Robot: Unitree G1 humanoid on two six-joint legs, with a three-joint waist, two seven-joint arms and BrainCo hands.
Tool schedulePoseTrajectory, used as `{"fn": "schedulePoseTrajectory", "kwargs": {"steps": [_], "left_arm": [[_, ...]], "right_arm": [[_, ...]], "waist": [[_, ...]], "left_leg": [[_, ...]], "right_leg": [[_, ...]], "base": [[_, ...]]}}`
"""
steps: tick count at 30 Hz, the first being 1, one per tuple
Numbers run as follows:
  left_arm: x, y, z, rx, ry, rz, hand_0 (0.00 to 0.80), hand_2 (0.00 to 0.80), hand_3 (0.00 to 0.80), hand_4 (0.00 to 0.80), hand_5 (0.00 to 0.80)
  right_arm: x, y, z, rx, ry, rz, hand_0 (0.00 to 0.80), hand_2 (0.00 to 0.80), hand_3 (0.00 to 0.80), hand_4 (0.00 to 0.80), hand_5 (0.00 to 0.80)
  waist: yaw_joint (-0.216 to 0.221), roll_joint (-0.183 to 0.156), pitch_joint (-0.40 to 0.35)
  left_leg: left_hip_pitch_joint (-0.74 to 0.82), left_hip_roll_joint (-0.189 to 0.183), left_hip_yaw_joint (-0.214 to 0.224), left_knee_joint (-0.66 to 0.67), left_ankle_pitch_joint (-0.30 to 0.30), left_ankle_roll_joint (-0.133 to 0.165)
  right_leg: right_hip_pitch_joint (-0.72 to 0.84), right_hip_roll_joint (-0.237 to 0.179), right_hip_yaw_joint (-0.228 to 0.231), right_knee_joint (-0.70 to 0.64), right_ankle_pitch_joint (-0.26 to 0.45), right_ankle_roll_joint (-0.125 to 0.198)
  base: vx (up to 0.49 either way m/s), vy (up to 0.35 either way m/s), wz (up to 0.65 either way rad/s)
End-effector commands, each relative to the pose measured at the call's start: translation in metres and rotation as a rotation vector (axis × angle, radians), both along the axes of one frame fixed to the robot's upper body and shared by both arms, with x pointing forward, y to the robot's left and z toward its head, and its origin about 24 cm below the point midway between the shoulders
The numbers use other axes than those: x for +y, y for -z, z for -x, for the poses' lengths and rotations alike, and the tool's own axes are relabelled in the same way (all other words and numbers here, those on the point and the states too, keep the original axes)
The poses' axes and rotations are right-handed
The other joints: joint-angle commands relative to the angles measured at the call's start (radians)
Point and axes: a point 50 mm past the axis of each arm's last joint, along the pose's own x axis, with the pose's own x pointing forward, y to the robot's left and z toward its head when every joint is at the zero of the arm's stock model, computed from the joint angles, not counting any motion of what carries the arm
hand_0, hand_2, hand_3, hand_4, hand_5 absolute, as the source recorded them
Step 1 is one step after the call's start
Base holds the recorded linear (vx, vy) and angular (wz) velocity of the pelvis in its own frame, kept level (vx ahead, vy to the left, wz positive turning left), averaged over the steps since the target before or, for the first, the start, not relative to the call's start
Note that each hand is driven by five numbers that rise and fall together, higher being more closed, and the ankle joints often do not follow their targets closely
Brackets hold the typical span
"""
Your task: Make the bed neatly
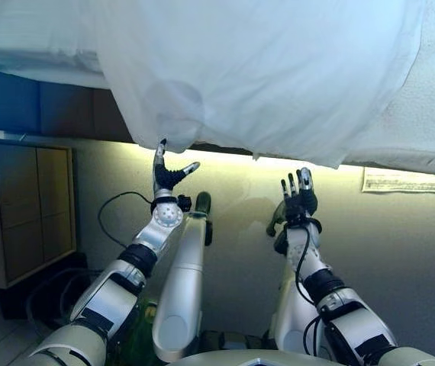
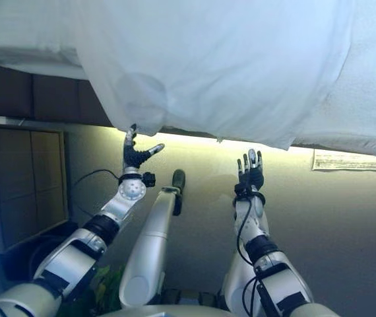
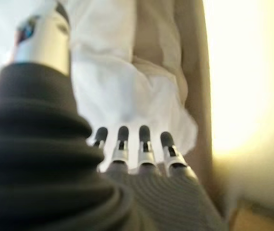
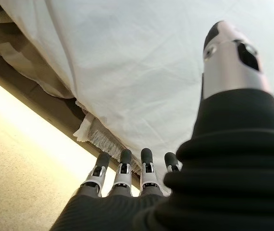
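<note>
A white sheet (image 1: 263, 76) drapes over the near edge of the bed (image 1: 423, 114) and hangs down in a loose fold. My left hand (image 1: 165, 177) is open, fingers straight, its tips just below the sheet's hanging corner (image 1: 173, 131). The left wrist view shows the fingers (image 3: 130, 149) at the white cloth (image 3: 127, 91) without gripping it. My right hand (image 1: 298, 200) is open with fingers spread, a little below the sheet's lower edge and apart from it. The right wrist view shows its straight fingers (image 4: 122, 171) pointing at the sheet (image 4: 151, 72) above the bed frame.
A wooden bedside cabinet (image 1: 23, 210) stands at the left beside the bed. A lit strip runs along the bed's base (image 1: 225, 158). A printed paper (image 1: 408, 181) lies on the floor under the bed's edge at the right. Grey carpet (image 1: 401, 259) lies below.
</note>
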Motion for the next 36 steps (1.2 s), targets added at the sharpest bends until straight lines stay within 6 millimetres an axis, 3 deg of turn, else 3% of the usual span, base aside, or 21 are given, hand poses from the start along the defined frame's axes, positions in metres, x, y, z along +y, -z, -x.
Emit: {"fn": "schedulePoseTrajectory", "kwargs": {"steps": [1, 6, 8, 11, 16, 20, 26, 31, 36], "left_arm": [[-0.018, -0.019, -0.002, -0.095, 0.159, 0.219, 0.0, 0.0, 0.0, 0.0, 0.0], [-0.021, -0.02, -0.002, -0.094, 0.229, 0.333, 0.0, 0.0, 0.0, 0.0, 0.0], [-0.02, -0.021, -0.003, -0.097, 0.208, 0.273, 0.0, 0.0, 0.0, 0.0, 0.0], [-0.016, -0.026, -0.006, -0.107, 0.135, 0.084, 0.0, 0.0, 0.0, 0.0, 0.0], [0.013, -0.035, -0.015, -0.095, -0.112, -0.318, 0.0, 0.0, 0.0, 0.0, 0.0], [0.043, -0.046, -0.02, -0.137, -0.36, -0.857, 0.0, 0.0, 0.0, 0.0, 0.0], [0.078, -0.058, -0.02, -0.107, -0.582, -1.214, 0.0, 0.0, 0.0, 0.0, 0.0], [0.109, -0.05, -0.014, 0.022, -0.725, -1.294, 0.0, 0.0, 0.0, 0.0, 0.0], [0.116, -0.044, -0.01, 0.014, -0.763, -1.282, 0.0, 0.0, 0.0, 0.0, 0.0]], "right_arm": [[-0.002, -0.019, -0.001, -0.087, -0.007, 0.01, 0.0, 0.0, 0.0, 0.0, 0.0], [0.0, -0.023, -0.003, -0.098, -0.02, 0.011, 0.0, 0.0, 0.0, 0.0, 0.0], [-0.001, -0.023, -0.003, -0.099, -0.016, 0.012, 0.0, 0.0, 0.0, 0.0, 0.0], [-0.002, -0.022, -0.003, -0.094, -0.01, 0.018, 0.0, 0.0, 0.0, 0.0, 0.0], [-0.01, -0.015, 0.001, -0.072, -0.008, 0.024, 0.0, 0.0, 0.0, 0.0, 0.0], [-0.015, -0.011, 0.001, -0.071, -0.023, 0.047, 0.0, 0.0, 0.0, 0.0, 0.0], [-0.023, -0.006, 0.002, -0.062, -0.023, 0.076, 0.0, 0.0, 0.0, 0.0, 0.0], [-0.023, -0.006, -0.002, -0.07, -0.035, 0.114, 0.0, 0.0, 0.0, 0.0, 0.0], [-0.027, -0.004, -0.004, -0.058, -0.038, 0.142, 0.0, 0.0, 0.0, 0.0, 0.0]], "waist": [[0.016, 0.018, -0.002], [0.006, 0.009, -0.002], [0.003, 0.005, -0.002], [-0.001, -0.001, -0.002], [-0.012, -0.005, -0.002], [-0.019, -0.006, -0.002], [-0.025, 0.005, -0.002], [-0.035, 0.015, -0.002], [-0.048, 0.02, -0.002]], "left_leg": [[0.022, -0.005, 0.066, -0.14, 0.13, 0.015], [0.036, -0.001, 0.07, -0.162, 0.135, 0.013], [0.037, 0.001, 0.072, -0.157, 0.131, 0.013], [0.026, 0.009, 0.076, -0.142, 0.129, 0.012], [-0.002, 0.022, 0.081, -0.11, 0.124, 0.011], [-0.042, 0.022, 0.086, -0.068, 0.121, 0.012], [-0.097, 0.023, 0.091, -0.023, 0.115, 0.005], [-0.146, 0.023, 0.093, 0.007, 0.114, -0.007], [-0.197, 0.033, 0.095, 0.039, 0.118, -0.014]], "right_leg": [[-0.011, -0.004, 0.049, -0.016, 0.162, 0.117], [0.007, 0.001, 0.051, -0.067, 0.186, 0.118], [0.012, -0.003, 0.05, -0.077, 0.198, 0.118], [0.006, -0.01, 0.051, -0.08, 0.213, 0.12], [-0.02, -0.007, 0.068, -0.082, 0.242, 0.122], [-0.054, -0.016, 0.073, -0.068, 0.255, 0.117], [-0.117, -0.02, 0.1, -0.026, 0.251, 0.113], [-0.18, -0.02, 0.125, 0.011, 0.24, 0.111], [-0.24, -0.011, 0.151, 0.056, 0.226, 0.105]], "base": [[0.0, 0.037, -0.02], [0.009, 0.026, -0.13], [0.043, 0.031, -0.14], [0.053, 0.039, -0.07], [0.06, 0.049, -0.07], [0.021, 0.096, -0.11], [-0.007, 0.108, -0.08], [-0.05, 0.11, -0.02], [-0.032, 0.089, -0.03]]}}
